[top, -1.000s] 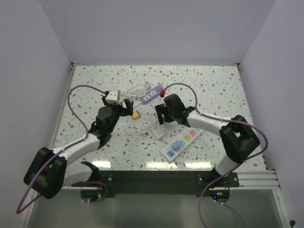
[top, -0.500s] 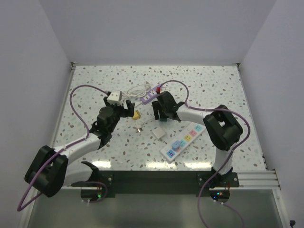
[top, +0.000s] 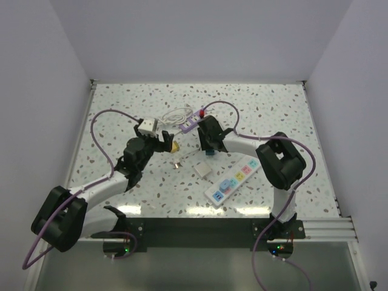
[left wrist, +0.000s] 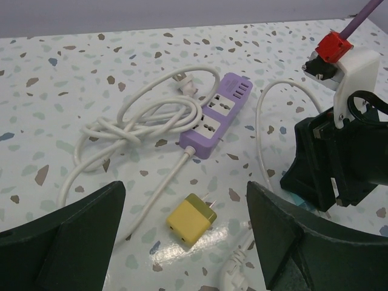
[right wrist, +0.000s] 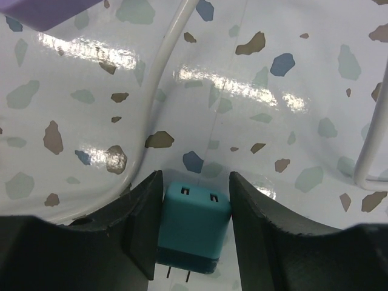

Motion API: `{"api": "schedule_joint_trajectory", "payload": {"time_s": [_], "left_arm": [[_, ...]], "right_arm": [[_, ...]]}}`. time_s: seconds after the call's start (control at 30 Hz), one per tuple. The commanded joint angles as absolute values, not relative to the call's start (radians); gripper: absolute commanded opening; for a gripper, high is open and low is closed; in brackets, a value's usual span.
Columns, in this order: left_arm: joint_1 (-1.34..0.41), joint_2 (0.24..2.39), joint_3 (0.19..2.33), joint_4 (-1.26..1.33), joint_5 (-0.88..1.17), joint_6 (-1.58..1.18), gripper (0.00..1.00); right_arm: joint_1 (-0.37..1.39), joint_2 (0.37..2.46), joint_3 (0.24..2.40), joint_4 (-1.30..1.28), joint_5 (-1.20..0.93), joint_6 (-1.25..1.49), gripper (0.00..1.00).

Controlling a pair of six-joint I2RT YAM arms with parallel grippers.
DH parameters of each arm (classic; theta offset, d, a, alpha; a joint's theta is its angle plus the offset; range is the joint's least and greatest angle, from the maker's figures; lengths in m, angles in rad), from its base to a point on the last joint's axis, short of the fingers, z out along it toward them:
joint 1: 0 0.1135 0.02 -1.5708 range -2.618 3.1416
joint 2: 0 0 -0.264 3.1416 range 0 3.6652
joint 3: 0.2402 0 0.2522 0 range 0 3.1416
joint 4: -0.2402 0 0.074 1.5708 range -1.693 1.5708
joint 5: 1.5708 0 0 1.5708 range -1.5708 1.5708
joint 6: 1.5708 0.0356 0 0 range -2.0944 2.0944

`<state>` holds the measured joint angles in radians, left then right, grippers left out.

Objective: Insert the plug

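Note:
A teal plug (right wrist: 194,227) with two slots on its top face stands on the table between the fingers of my right gripper (right wrist: 195,182). Both fingers press its sides, and its prongs point toward the camera. In the top view the right gripper (top: 210,147) is just below the purple power strip (top: 190,123). My left gripper (left wrist: 185,197) hangs open over a yellow plug (left wrist: 191,218), which lies on its side, apart from both fingers. The purple power strip (left wrist: 218,115) lies just beyond it.
A coiled white cable (left wrist: 139,121) lies left of the purple strip. A white power strip with coloured sockets (top: 232,181) sits at the front right, with a white adapter (top: 202,170) beside it. A white camera is mounted on the left arm. White walls enclose the table.
My right gripper has lowered and shifted a little toward the purple strip and closed onto the teal plug. The left gripper has crept forward a little and stayed open.

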<state>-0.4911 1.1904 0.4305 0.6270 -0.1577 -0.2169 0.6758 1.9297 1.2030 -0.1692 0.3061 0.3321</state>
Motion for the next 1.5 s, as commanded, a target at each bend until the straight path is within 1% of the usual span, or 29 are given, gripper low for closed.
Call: {"api": "schedule_joint_trajectory", "payload": {"time_s": [0.0, 0.03, 0.07, 0.1, 0.13, 0.17, 0.2, 0.27, 0.37, 0.43, 0.6, 0.73, 0.83, 1.03, 1.47], "left_arm": [[-0.492, 1.19, 0.422, 0.68, -0.123, -0.198, 0.87], [-0.498, 1.189, 0.42, 0.686, -0.118, -0.193, 0.87], [-0.508, 1.181, 0.414, 0.713, -0.121, -0.175, 0.87], [-0.543, 1.175, 0.401, 0.728, -0.129, -0.167, 0.87], [-0.561, 1.174, 0.397, 0.739, -0.136, -0.157, 0.87], [-0.584, 1.175, 0.394, 0.762, -0.143, -0.144, 0.86], [-0.628, 1.177, 0.39, 0.773, -0.146, -0.143, 0.86], [-0.655, 1.207, 0.391, 0.82, -0.086, -0.17, 0.86], [-0.658, 1.271, 0.385, 0.905, 0.039, -0.237, 0.84], [-0.658, 1.308, 0.396, 0.926, 0.089, -0.258, 0.83], [-0.673, 1.403, 0.448, 0.965, 0.127, -0.301, 0.81], [-0.68, 1.454, 0.463, 1.035, 0.149, -0.344, 0.82], [-0.689, 1.482, 0.468, 1.097, 0.169, -0.38, 0.82], [-0.722, 1.522, 0.474, 1.216, 0.152, -0.445, 0.82], [-0.749, 1.615, 0.563, 1.215, 0.035, -0.492, 0.82]], "right_arm": [[0.673, 1.864, 1.2, -0.199, 0.357, 0.324, 0.35], [0.673, 1.852, 1.197, -0.193, 0.359, 0.324, 0.28], [0.673, 1.847, 1.197, -0.193, 0.359, 0.321, 0.17], [0.673, 1.844, 1.201, -0.195, 0.362, 0.318, 0.12], [0.673, 1.839, 1.207, -0.201, 0.367, 0.311, 0.02], [0.672, 1.838, 1.229, -0.209, 0.38, 0.307, 0.0], [0.672, 1.835, 1.239, -0.218, 0.383, 0.305, 0.0], [0.67, 1.809, 1.259, -0.218, 0.39, 0.304, 0.0], [0.672, 1.746, 1.256, -0.186, 0.367, 0.33, 0.0], [0.67, 1.708, 1.243, -0.143, 0.345, 0.359, 0.0], [0.672, 1.568, 1.152, -0.023, 0.289, 0.411, 0.0], [0.68, 1.503, 1.088, 0.037, 0.243, 0.449, 0.0], [0.689, 1.48, 1.057, 0.051, 0.248, 0.453, 0.0], [0.699, 1.467, 1.043, 0.046, 0.262, 0.445, 0.0], [0.732, 1.405, 0.989, 0.071, 0.247, 0.449, 0.0]]}}
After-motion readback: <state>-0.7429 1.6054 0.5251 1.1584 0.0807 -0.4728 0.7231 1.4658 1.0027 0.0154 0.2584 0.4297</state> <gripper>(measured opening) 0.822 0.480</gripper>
